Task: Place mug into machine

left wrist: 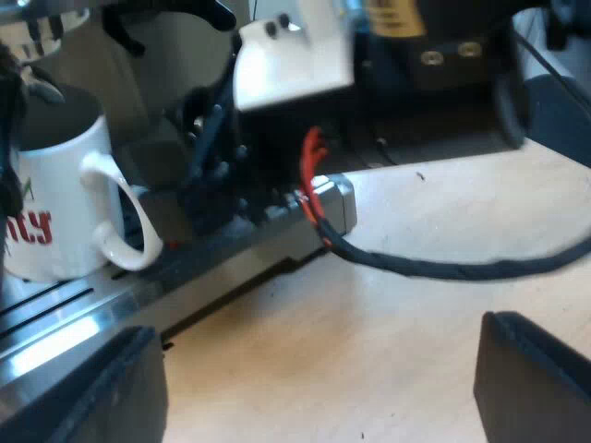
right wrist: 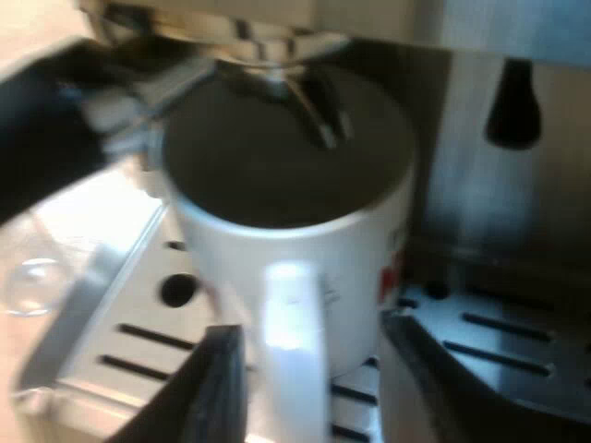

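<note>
The white mug (right wrist: pixel 305 231) stands on the drip tray (right wrist: pixel 138 309) of the espresso machine (right wrist: pixel 480 28), right under its spout (right wrist: pixel 309 106). The right jaws are open, one finger (right wrist: pixel 217 388) on each side of the mug's handle (right wrist: pixel 295 341) without clamping it. The left jaws gape wide over the wooden bench (left wrist: pixel 388 323)

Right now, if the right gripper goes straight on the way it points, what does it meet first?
Probably the handle of the white ceramic mug with red lettering: it stands between the open fingers of the right gripper, nearer than the mug's wall, though depth is hard to judge.
</note>
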Available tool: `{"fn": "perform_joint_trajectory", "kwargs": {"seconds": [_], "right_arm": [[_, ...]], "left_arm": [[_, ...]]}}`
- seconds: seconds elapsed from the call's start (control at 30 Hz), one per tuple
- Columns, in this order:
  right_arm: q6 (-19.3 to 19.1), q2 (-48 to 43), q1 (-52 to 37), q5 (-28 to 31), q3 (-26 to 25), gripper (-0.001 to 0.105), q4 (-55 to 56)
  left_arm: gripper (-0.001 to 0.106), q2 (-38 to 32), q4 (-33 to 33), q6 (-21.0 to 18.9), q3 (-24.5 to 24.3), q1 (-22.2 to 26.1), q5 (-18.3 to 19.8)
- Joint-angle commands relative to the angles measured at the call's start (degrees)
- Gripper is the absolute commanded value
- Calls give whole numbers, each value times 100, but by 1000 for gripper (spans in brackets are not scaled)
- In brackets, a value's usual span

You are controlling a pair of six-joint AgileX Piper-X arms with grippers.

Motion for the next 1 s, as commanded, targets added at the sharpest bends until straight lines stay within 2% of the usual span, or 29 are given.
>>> {"fn": "perform_joint_trajectory", "kwargs": {"seconds": [0.03, 0.23, 0.37, 0.5, 0.7, 1.0], "right_arm": [[98, -157, 112, 144, -57, 30, 115], [112, -343, 327, 329, -57, 29, 506], [119, -547, 426, 336, -57, 29, 1079], [239, -864, 525, 344, -57, 29, 1590], [199, -1228, 701, 459, -57, 29, 1614], [162, -1453, 754, 435, -57, 29, 1558]], "left_arm": [[70, -49, -100, -67, -114, -26, -118], [70, -190, 34, -67, -200, -26, -207], [70, -499, 294, -67, -200, -26, -416], [70, -823, 463, -67, -200, -26, -431], [70, -1125, 502, -67, -237, -26, -415], [70, -1112, 638, -67, -677, 51, -585]]}}
